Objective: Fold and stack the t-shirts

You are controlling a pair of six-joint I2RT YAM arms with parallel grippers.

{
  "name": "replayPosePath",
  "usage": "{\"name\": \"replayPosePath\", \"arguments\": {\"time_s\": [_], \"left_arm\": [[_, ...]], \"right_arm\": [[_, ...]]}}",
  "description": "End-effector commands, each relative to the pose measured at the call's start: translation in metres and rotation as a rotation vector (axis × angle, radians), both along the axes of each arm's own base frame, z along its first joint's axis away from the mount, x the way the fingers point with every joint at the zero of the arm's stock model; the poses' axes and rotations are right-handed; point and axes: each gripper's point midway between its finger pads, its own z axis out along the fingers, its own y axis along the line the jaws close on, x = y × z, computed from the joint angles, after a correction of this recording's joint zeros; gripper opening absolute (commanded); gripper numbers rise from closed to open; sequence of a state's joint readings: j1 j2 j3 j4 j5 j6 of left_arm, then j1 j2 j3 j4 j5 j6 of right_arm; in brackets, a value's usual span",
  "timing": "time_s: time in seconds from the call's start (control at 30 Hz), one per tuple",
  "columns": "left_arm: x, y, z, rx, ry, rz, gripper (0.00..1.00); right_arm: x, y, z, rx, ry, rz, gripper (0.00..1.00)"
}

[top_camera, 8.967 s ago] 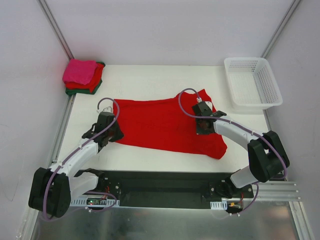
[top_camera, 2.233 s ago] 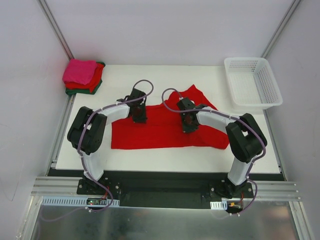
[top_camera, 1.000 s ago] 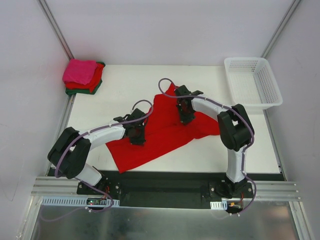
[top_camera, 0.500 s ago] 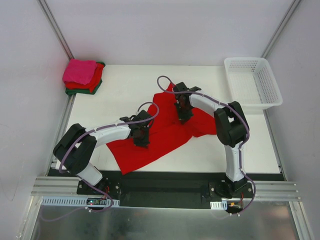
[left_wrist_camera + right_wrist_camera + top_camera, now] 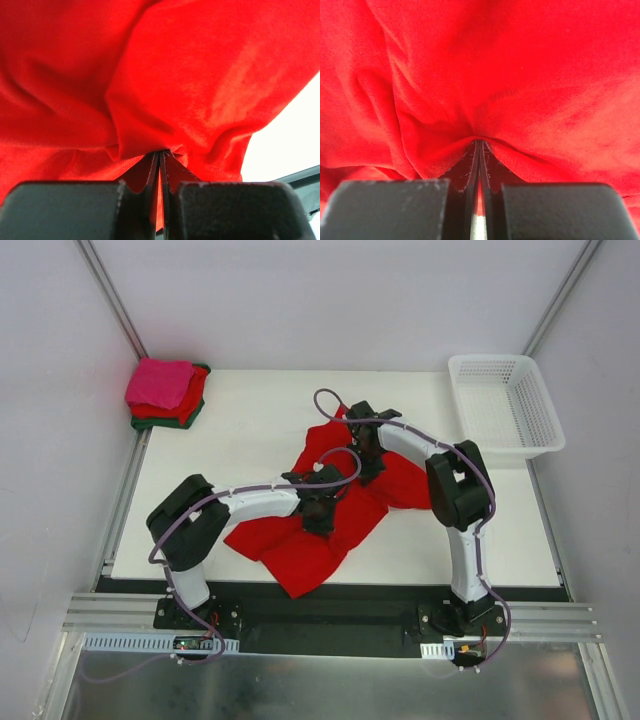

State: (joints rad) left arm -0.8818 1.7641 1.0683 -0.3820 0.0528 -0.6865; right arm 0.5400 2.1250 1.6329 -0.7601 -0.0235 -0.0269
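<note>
A bright red t-shirt [image 5: 300, 540] lies bunched and twisted in the middle of the white table. My left gripper [image 5: 320, 508] is shut on a fold of it near its centre; the cloth fills the left wrist view [image 5: 165, 75] and is pinched between the jaws. My right gripper [image 5: 368, 462] is shut on the shirt's far part; the cloth fills the right wrist view [image 5: 520, 75]. A folded stack sits at the far left corner: a hot pink shirt [image 5: 160, 382] on a red one [image 5: 195, 392] on a dark green one [image 5: 185, 420].
A white lattice basket [image 5: 505, 405] stands at the table's far right corner. The table's near edge [image 5: 330, 580] runs under the red shirt's lowest corner. Grey walls close in left and right.
Over the last second my left gripper has dragged its fold of the red shirt to the right, towards the right gripper, bunching the cloth. The right gripper has stayed near the far part.
</note>
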Motion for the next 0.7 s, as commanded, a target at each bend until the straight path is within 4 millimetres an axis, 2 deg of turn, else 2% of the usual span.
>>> {"name": "replayPosePath", "arguments": {"time_s": [0.0,0.13,0.27,0.43,0.67], "left_arm": [[-0.012,-0.029,0.006,-0.039,0.024,-0.040,0.00],[-0.018,-0.045,0.010,-0.058,0.024,-0.073,0.00],[-0.021,-0.065,0.022,-0.097,0.008,-0.112,0.00],[-0.031,-0.089,0.035,-0.140,0.000,-0.168,0.00],[-0.035,-0.116,0.041,-0.177,0.003,-0.216,0.00]], "right_arm": [[0.001,0.004,-0.002,0.012,0.026,0.024,0.02],[0.003,0.005,-0.004,0.020,0.035,0.027,0.02],[0.005,0.007,-0.003,0.025,0.036,0.035,0.02],[0.016,0.011,0.001,0.039,0.024,0.050,0.02],[0.028,0.019,0.001,0.081,0.044,0.058,0.03]]}}
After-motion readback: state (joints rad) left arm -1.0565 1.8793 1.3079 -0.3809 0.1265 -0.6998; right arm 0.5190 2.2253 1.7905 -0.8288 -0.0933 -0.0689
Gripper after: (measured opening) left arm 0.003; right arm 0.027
